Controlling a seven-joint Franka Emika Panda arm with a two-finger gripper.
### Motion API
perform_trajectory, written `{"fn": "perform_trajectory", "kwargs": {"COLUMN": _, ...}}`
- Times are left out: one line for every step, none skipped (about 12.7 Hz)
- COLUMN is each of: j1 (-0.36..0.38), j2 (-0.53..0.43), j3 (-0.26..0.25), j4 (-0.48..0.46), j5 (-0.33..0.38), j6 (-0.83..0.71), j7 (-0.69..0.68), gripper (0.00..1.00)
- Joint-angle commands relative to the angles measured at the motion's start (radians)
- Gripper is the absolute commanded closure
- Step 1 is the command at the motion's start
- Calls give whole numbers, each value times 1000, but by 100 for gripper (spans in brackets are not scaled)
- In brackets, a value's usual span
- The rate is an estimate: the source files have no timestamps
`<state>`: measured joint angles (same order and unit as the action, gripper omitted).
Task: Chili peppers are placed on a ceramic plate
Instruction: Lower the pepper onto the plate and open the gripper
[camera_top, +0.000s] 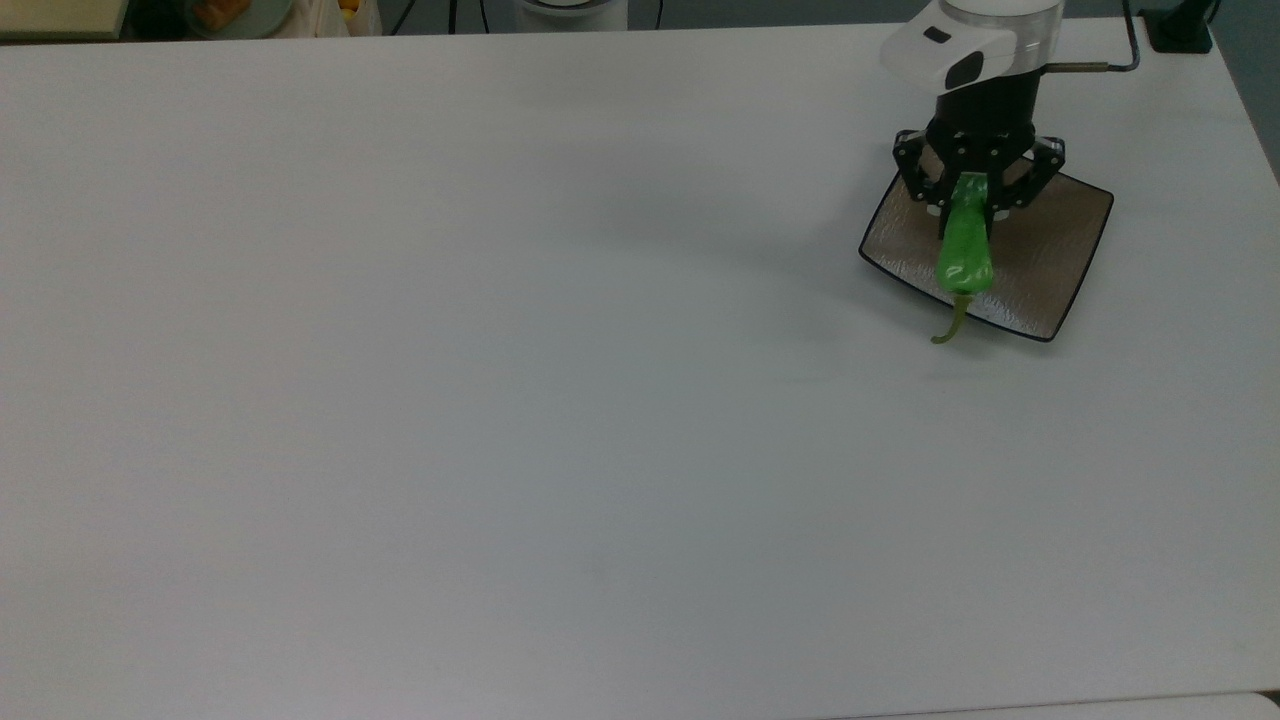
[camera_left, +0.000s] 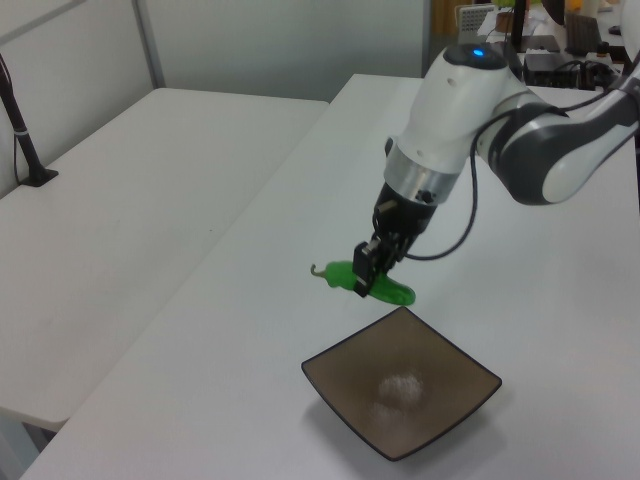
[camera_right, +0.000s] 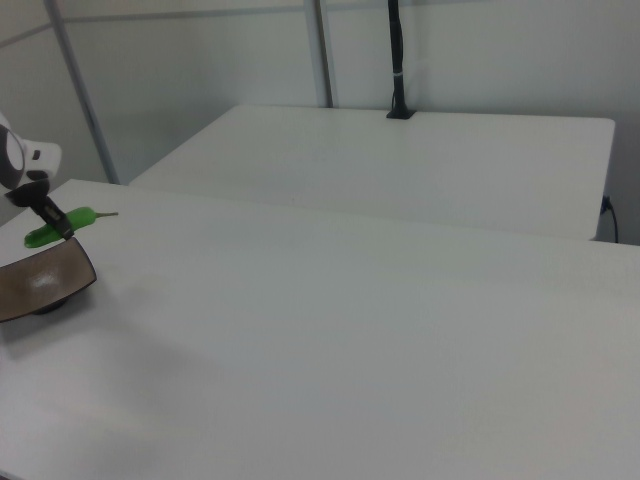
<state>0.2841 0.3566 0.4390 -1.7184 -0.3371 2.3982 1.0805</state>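
At the upper right of the top view, I see the arm's black two-finger gripper (camera_top: 966, 192) clamped around the middle of the glossy bright green, wrinkled chili pepper (camera_top: 965, 253). The pepper's body runs down the frame over the square, shallow, brownish-grey ceramic plate (camera_top: 1058, 248) with its thin black rim, while the curled olive-brown stem (camera_top: 950, 325) pokes past the plate's lower edge above the white table (camera_top: 500, 400).

Toward the middle of the left view, the gripper (camera_left: 368, 272) carries the pepper (camera_left: 383, 287) roughly level in the air, over the far corner of the plate (camera_left: 450, 405), clearly not touching it.

Far left in the right view, the pepper (camera_right: 62, 221) hangs just above the plate (camera_right: 60, 275), stem pointing right.

I judge the pepper light and slick-skinned, with some give under pressure, so a firm pinch across the body suits it better than the thin stem, which looks likely to bend. Held near its middle, it could still swing or slip. The plate looks hard and breakable, so I would lower gently before letting go.
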Motion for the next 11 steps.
{"fn": "perform_trajectory", "kwargs": {"j1": 21, "j2": -21, "j3": 36, "j4": -44, "j5": 9, "j6": -19, "j7": 32, "gripper": 73}}
{"fn": "perform_trajectory", "kwargs": {"j1": 23, "j2": -16, "j3": 55, "j4": -50, "j5": -2, "j6": -19, "j7": 36, "gripper": 73}}
{"fn": "perform_trajectory", "kwargs": {"j1": 27, "j2": -8, "j3": 63, "j4": -50, "j5": -3, "j6": -19, "j7": 42, "gripper": 69}}
{"fn": "perform_trajectory", "kwargs": {"j1": 43, "j2": 1, "j3": 63, "j4": -50, "j5": -3, "j6": -19, "j7": 44, "gripper": 56}}
{"fn": "perform_trajectory", "kwargs": {"j1": 49, "j2": 8, "j3": 63, "j4": -50, "j5": -8, "j6": -19, "j7": 42, "gripper": 41}}
{"fn": "perform_trajectory", "kwargs": {"j1": 56, "j2": 16, "j3": 64, "j4": -50, "j5": -17, "j6": -19, "j7": 42, "gripper": 25}}
{"fn": "perform_trajectory", "kwargs": {"j1": 58, "j2": 16, "j3": 64, "j4": -50, "j5": -22, "j6": -19, "j7": 42, "gripper": 13}}
{"fn": "perform_trajectory", "kwargs": {"j1": 58, "j2": 16, "j3": 64, "j4": -50, "j5": -23, "j6": -19, "j7": 42, "gripper": 0}}
{"fn": "perform_trajectory", "kwargs": {"j1": 56, "j2": 16, "j3": 64, "j4": -47, "j5": -23, "j6": -21, "j7": 41, "gripper": 0}}
{"fn": "perform_trajectory", "kwargs": {"j1": 55, "j2": 15, "j3": 64, "j4": -46, "j5": -23, "j6": -24, "j7": 39, "gripper": 0}}
{"fn": "perform_trajectory", "kwargs": {"j1": 50, "j2": 13, "j3": 64, "j4": -41, "j5": -26, "j6": -36, "j7": 35, "gripper": 0}}
